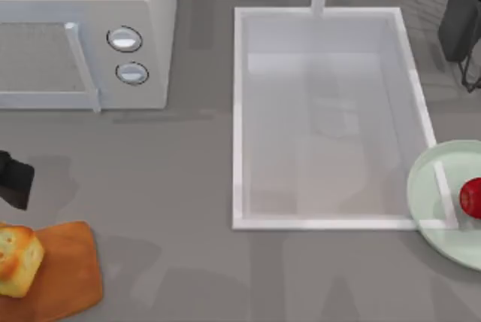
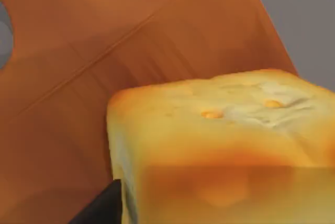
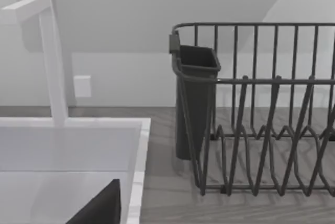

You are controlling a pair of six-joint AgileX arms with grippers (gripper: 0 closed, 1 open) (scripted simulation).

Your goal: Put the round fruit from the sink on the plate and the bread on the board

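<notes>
bread on board; fruit on plate.

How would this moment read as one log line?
round fruit: on plate | bread: on board | sink: no fruit

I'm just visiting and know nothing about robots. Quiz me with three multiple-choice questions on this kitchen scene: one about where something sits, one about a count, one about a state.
1. Where is the round fruit?
A. in the sink
B. on the plate
C. on the board

2. How many round knobs does the microwave have?
A. one
B. two
C. four

3. What state is the sink in?
A. holding nothing
B. holding the bread
C. holding a red fruit

Answers:
1. B, the red fruit lies on the pale green plate at the table's right.
2. B, two knobs sit one above the other.
3. A, its basin is bare; the bread rests on the board.
</notes>
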